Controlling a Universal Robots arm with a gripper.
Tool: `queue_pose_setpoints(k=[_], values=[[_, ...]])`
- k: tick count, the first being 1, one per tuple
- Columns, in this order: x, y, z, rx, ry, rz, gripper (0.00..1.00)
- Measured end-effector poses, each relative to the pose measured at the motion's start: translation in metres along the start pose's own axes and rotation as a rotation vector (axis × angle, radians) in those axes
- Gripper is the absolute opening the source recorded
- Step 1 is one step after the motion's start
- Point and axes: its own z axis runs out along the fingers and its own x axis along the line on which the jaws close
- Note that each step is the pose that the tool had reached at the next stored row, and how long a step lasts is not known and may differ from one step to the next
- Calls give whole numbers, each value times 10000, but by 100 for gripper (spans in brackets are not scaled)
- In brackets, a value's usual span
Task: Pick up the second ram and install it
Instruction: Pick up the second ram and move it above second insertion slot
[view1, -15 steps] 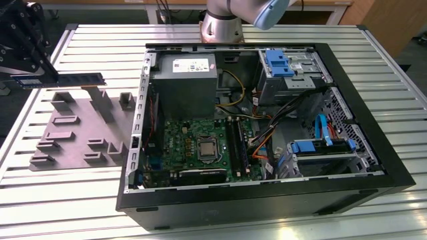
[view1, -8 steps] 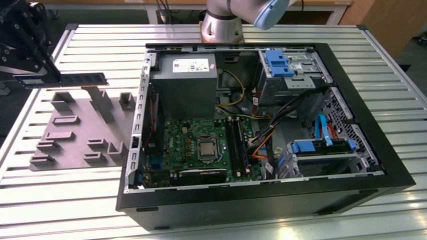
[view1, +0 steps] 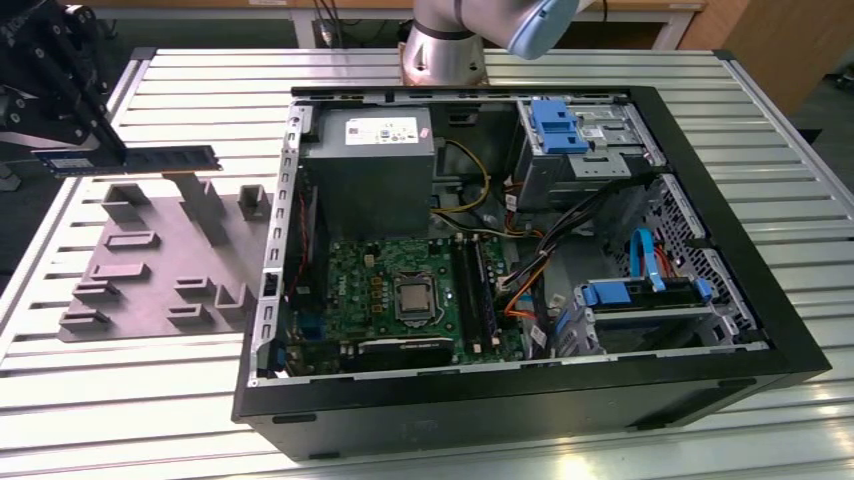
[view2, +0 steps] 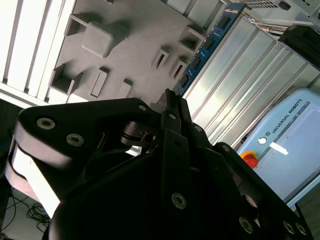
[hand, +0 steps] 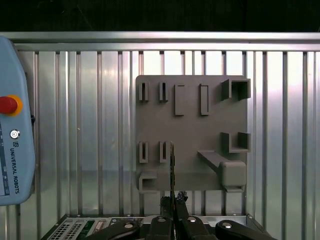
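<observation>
Dark blue-green circuit-board ram stick (view1: 147, 157) is clamped, seemingly level, in the black gripper (view1: 80, 152) above the grey moulded tray (view1: 147, 265); best carry it slowly, without tilting or twisting.

Arm (view1: 447, 45) extended, gripper (view1: 96, 150) aloft, jaws clamped.
</observation>
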Motion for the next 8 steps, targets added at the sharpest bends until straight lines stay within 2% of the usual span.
queue_pose_setpoints(k=[8], values=[[-1,-52,1,0,0,-1,14]])
